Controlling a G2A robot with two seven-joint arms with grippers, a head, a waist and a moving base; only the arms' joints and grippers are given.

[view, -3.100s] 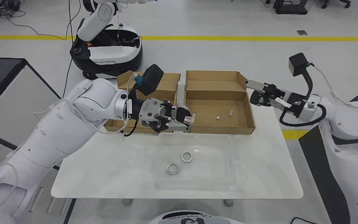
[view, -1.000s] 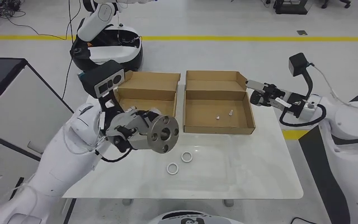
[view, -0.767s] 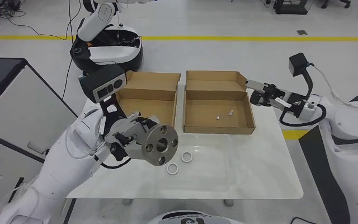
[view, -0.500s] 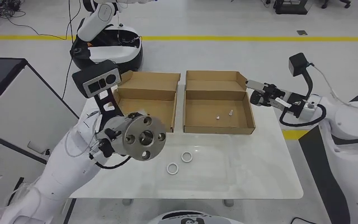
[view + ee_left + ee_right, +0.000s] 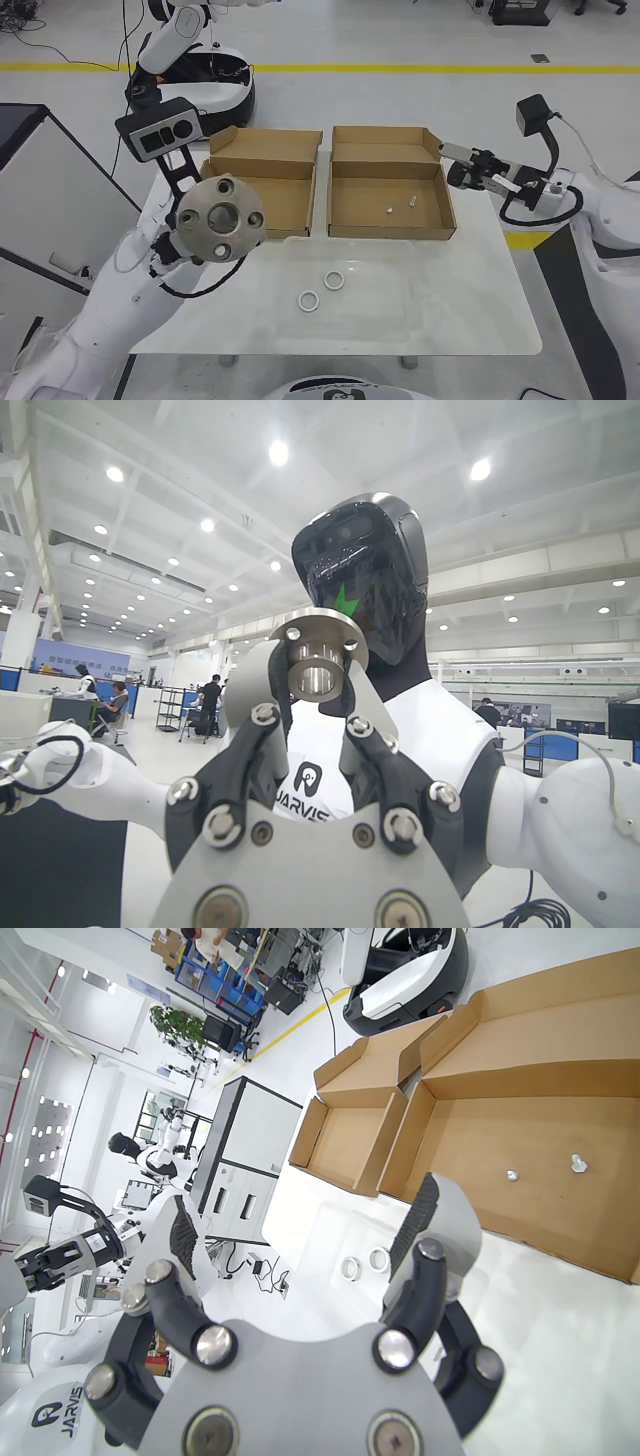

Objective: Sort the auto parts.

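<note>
Left wrist view | metal flange [image 5: 320, 632] | hub pinched inside left gripper [image 5: 313, 679]

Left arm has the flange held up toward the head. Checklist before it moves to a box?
1. Grip: ok, left gripper shut on the flange.
2. Free hand: ok, right gripper open, holding nothing.
3. Drop spot: cannot tell, the flange hides part of the left box floor in the top view.
4. Sorted so far: ok, a bolt and a small nut lie apart in the right box.
5. Left to sort: ok, two rings on the table, apart from both arms.
</note>
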